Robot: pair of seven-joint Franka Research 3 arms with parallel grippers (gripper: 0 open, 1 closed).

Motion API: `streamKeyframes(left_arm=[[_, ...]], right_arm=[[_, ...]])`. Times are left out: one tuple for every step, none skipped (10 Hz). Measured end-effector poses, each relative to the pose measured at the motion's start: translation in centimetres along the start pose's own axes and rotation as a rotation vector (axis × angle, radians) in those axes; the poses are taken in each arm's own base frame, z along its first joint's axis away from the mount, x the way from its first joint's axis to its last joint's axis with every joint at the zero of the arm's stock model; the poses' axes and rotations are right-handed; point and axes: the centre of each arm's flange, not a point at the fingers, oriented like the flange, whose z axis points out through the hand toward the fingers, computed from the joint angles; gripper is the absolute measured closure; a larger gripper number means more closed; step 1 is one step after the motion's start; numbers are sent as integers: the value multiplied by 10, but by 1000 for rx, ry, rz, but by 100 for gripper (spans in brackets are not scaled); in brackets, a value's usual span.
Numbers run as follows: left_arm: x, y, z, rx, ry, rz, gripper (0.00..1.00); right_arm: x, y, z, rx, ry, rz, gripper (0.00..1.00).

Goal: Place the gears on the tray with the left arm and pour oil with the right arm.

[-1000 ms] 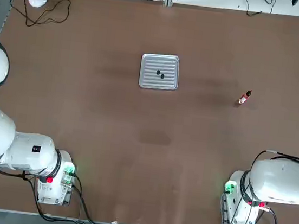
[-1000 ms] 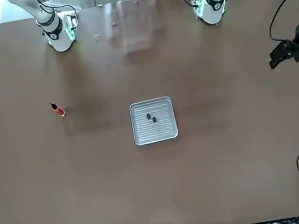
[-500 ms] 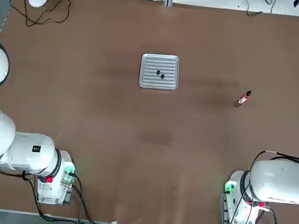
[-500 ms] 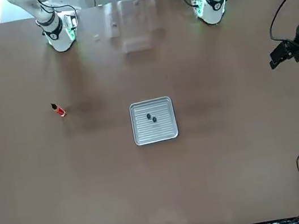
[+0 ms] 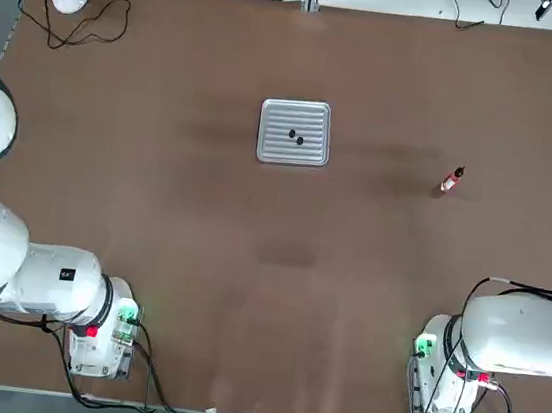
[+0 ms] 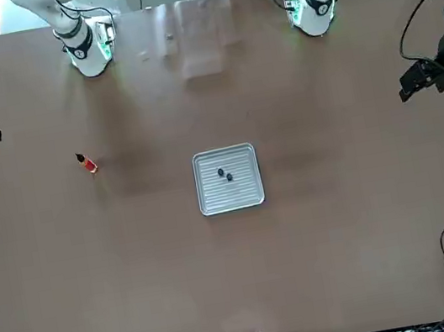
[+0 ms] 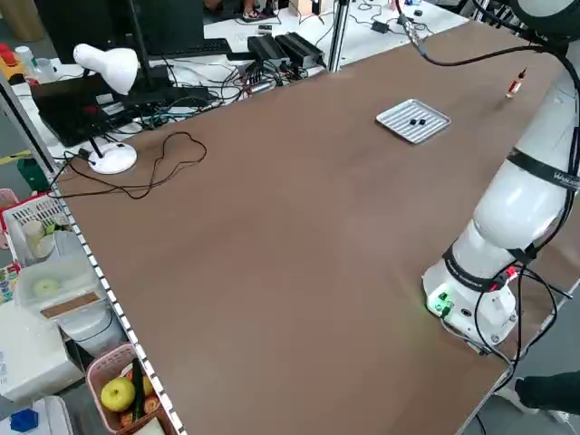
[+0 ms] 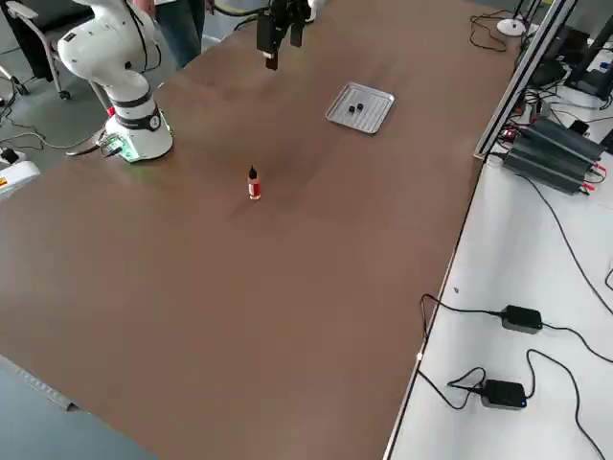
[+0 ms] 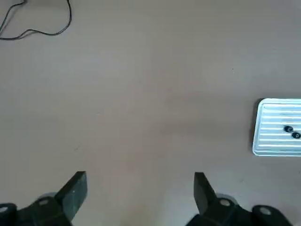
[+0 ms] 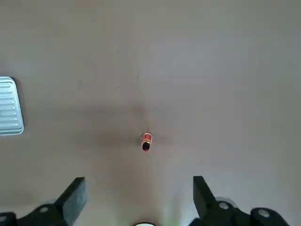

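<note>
Your oil bottle (image 5: 452,180) stands upright toward the tabletop's right edge, right of the tray (image 5: 294,132) bearing both gears (image 5: 296,136). It's probably light, smooth and tippy; grip its body below the cap. Your right gripper (image 10: 140,200) and left gripper (image 9: 141,198) hang open, holding nothing.

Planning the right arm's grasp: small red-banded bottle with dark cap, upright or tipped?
Upright: the small red-banded bottle stands on its base, dark cap on top, in the right side view.
</note>
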Motion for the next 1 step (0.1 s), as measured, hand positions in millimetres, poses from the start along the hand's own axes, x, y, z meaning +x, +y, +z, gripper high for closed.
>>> streamKeyframes(left_arm=[[0, 0, 0, 0, 0, 13, 0]], right_arm=[[-1, 0, 1, 0, 4, 0, 0]])
